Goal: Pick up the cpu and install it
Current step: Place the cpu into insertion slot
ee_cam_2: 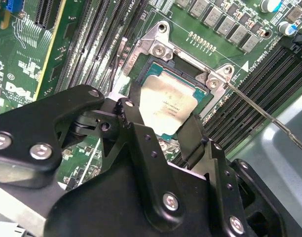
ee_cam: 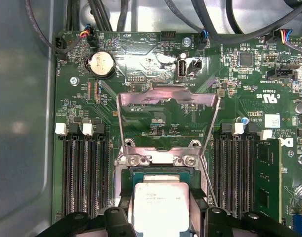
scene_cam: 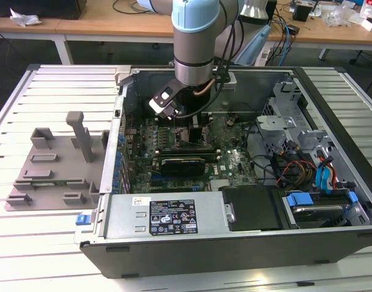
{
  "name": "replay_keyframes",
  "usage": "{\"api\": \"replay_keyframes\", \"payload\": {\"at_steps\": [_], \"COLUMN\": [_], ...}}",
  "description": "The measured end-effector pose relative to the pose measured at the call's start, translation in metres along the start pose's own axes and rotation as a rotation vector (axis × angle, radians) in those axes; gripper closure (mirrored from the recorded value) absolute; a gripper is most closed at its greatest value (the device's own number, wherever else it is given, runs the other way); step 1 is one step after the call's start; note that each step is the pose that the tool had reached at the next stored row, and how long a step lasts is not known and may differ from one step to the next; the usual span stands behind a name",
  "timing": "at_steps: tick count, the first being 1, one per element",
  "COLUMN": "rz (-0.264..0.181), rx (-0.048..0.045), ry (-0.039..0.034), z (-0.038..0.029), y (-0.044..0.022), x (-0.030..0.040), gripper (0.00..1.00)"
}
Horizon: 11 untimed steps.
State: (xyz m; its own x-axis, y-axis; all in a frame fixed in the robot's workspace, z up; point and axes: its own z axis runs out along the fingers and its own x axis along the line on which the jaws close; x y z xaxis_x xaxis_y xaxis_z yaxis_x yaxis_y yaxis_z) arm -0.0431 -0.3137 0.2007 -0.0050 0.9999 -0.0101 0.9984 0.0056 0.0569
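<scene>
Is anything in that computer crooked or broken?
Nothing stands out. The cpu looks flat and square on the motherboard; the metal frame beside it stands flipped open, which looks deliberate, not bent.

A pale table (scene_cam: 52, 91) of long metal slats carries two things. An open computer case (scene_cam: 234, 252) lies on its side across the middle and the exterior view's right. Just beside it, toward the exterior view's left, rests a flat gray fixture plate (scene_cam: 49, 182) with upright blocks (scene_cam: 82, 137).
</scene>
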Motion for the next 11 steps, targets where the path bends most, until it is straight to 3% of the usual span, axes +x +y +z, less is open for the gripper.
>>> {"api": "replay_keyframes", "payload": {"at_steps": [11], "rz": [-0.002], "rx": [0.0001], "ry": [0.0009], "z": [0.0014], "y": [0.0000], "x": [0.0000], "gripper": [0.46]}}
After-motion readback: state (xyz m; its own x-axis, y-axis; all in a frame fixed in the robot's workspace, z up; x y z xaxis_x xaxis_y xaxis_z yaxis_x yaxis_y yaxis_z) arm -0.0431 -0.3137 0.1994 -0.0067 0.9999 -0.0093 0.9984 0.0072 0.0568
